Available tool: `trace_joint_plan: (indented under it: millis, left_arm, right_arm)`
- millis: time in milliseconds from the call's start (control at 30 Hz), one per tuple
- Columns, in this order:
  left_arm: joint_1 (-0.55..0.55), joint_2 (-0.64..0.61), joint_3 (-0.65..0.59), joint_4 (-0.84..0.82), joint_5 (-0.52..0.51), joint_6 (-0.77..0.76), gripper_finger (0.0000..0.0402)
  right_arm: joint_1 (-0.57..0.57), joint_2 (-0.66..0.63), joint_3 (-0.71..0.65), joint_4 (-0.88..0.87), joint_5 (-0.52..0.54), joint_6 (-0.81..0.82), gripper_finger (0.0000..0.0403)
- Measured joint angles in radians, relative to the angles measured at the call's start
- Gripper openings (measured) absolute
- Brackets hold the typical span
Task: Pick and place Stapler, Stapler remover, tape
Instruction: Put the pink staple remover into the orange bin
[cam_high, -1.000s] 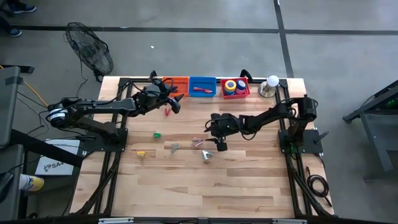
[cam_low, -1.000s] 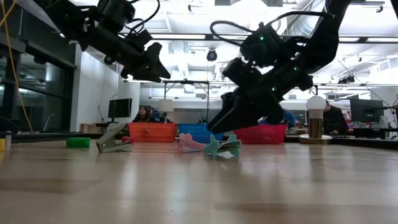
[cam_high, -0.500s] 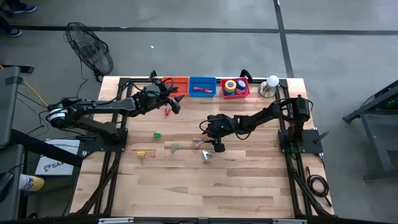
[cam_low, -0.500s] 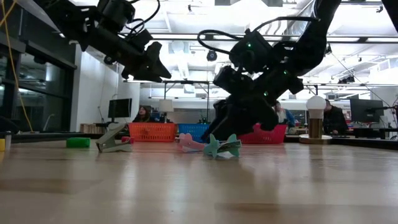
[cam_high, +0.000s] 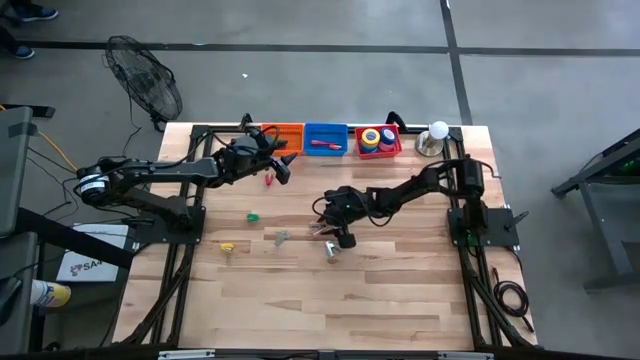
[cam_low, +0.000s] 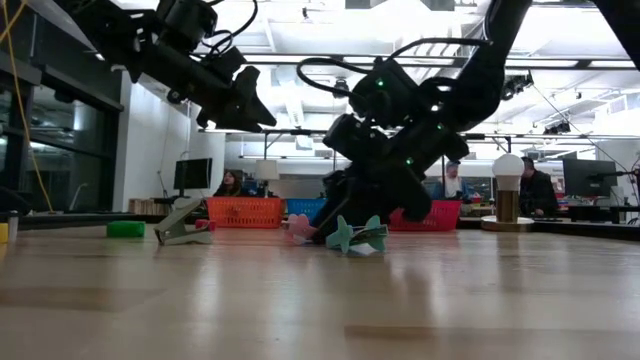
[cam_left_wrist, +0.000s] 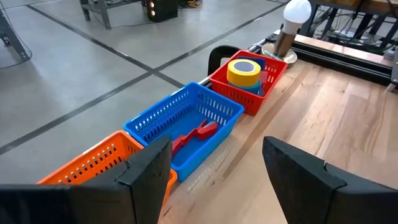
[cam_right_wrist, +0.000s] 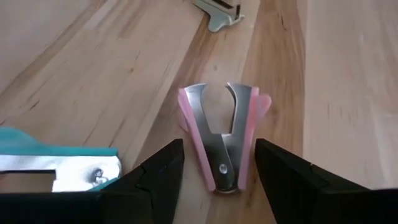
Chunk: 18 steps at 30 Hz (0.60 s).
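A pink staple remover lies flat on the table, its hinged end between the open fingers of my right gripper, which stand on either side without touching it. In the high view that gripper is at mid-table. A teal remover and a grey one lie close by. My left gripper hangs open and empty near the orange basket. Tape rolls sit in the red basket.
A blue basket holds a red stapler. A white ball lamp stands at the far right. A small green piece, a yellow one and a red one lie on the left half.
My right gripper has moved toward the table's left edge and down, tipping further downward, until its open fingers flank the pink staple remover. The remover has not moved.
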Motion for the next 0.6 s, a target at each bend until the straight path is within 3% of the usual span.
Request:
trace_joint_plan:
  millis: [233, 600]
  left_arm:
    - [0.000, 0.000, 0.000, -0.012, 0.003, 0.000, 0.0248]
    - [0.000, 0.000, 0.000, -0.021, 0.009, 0.008, 0.0248]
  right_arm:
    - [0.001, 0.000, 0.006, -0.009, -0.009, -0.010, 0.0182]
    - [-0.004, 0.000, 0.004, -0.007, -0.001, -0.019, 0.0090]
